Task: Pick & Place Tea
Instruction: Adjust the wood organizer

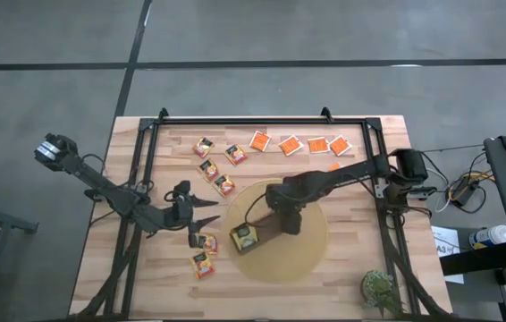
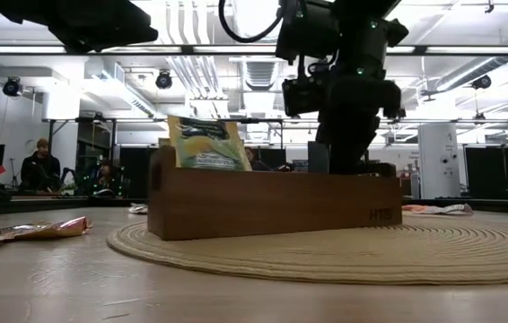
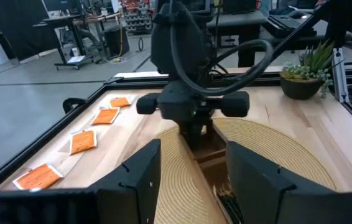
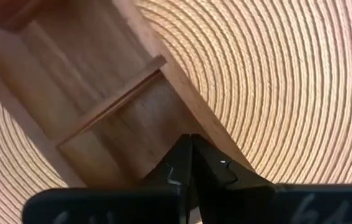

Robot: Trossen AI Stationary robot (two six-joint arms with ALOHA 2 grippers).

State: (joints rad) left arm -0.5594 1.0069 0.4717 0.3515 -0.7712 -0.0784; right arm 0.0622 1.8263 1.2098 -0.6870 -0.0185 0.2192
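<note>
The tea sachets [image 1: 293, 144] lie mostly loose on the table [image 1: 351, 277]: an orange row along the far edge, yellow-orange ones nearer the left arm. One green-and-yellow sachet [image 2: 207, 144] stands upright in an end compartment of the wooden tray [image 2: 272, 205], which sits on the round woven mat [image 1: 311, 255] (probably to mark the drop zone). The right gripper [image 4: 191, 163] hangs just above the tray's far compartments, jaws pressed together with nothing between them. The left gripper [image 3: 191, 171] waits beside the mat, jaws apart and empty, facing the tray.
</note>
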